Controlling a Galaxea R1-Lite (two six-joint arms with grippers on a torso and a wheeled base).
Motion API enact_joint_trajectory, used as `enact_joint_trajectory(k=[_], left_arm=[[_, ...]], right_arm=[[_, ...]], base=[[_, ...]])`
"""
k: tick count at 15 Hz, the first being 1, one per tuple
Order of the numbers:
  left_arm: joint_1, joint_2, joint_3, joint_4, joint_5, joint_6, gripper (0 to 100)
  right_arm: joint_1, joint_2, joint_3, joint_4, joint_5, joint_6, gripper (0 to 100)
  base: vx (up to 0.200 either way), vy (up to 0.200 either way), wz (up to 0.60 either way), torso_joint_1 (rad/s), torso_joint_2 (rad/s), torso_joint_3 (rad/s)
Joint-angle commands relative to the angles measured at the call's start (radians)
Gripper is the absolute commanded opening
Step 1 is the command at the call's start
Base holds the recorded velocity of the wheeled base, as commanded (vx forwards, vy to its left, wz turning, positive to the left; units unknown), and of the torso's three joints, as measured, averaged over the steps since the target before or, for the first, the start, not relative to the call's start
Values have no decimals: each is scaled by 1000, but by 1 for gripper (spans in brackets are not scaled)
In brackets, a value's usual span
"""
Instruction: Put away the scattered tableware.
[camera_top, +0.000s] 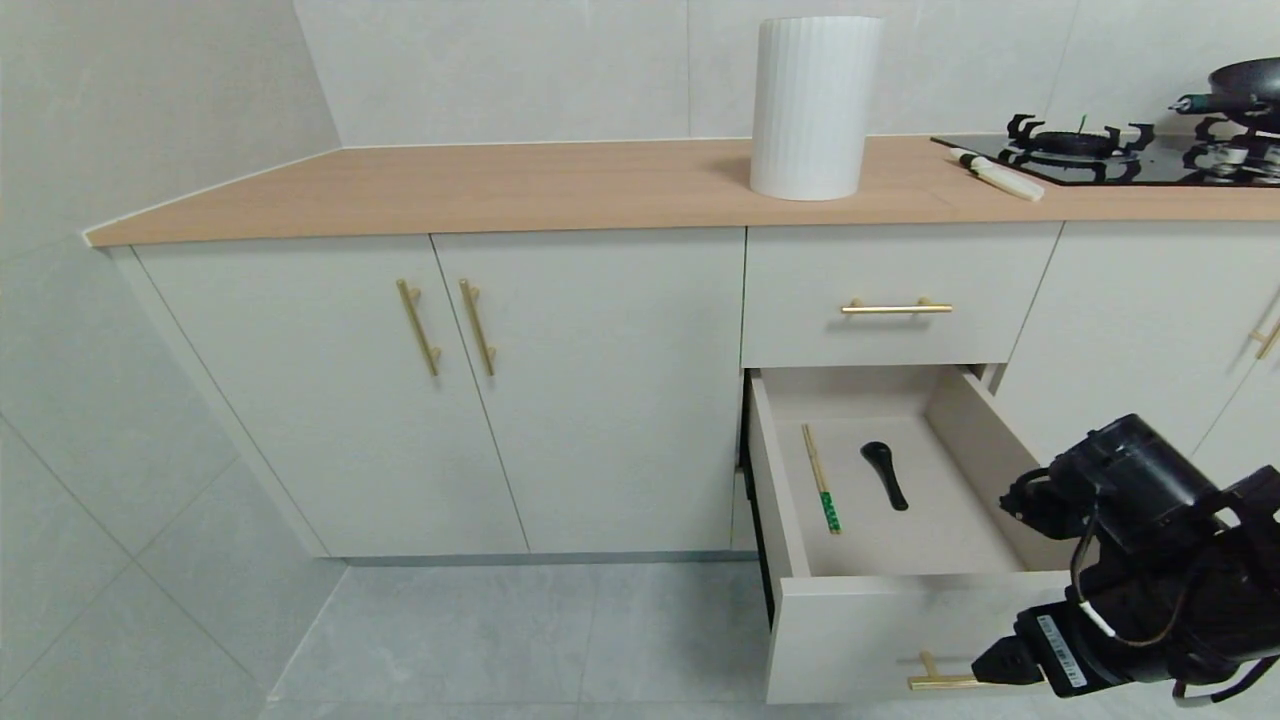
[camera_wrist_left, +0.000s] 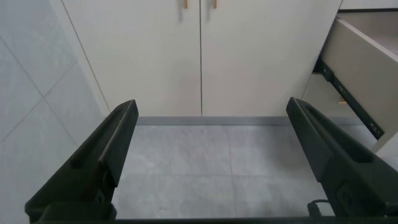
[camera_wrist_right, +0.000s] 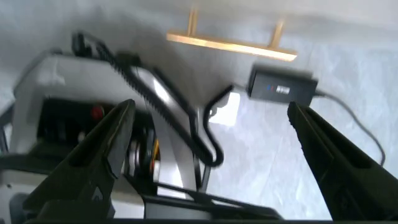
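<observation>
Drawer (camera_top: 870, 620) open, chopsticks (camera_top: 821, 491) at spoon's (camera_top: 886, 475) nine o'clock, right claw (camera_wrist_right: 210, 107) apart near handle (camera_wrist_right: 230, 45), left claw (camera_wrist_left: 211, 104) apart over floor (camera_wrist_left: 199, 168).

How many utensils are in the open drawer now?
2: a chopstick pair at the drawer's left, a black spoon to its right. The front wall may hide more.
</observation>
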Motion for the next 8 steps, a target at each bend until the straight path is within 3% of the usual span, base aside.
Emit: enact_joint_trajectory(k=[1,8], left_arm=[[0,0,0,0,0,0,100],[0,0,0,0,0,0,100]], right_arm=[[2,103,0,-8,-3,2,100],[-2,140,69,-231,-69,9,100]], base=[[0,0,0,0,0,0],[0,0,0,0,0,0]])
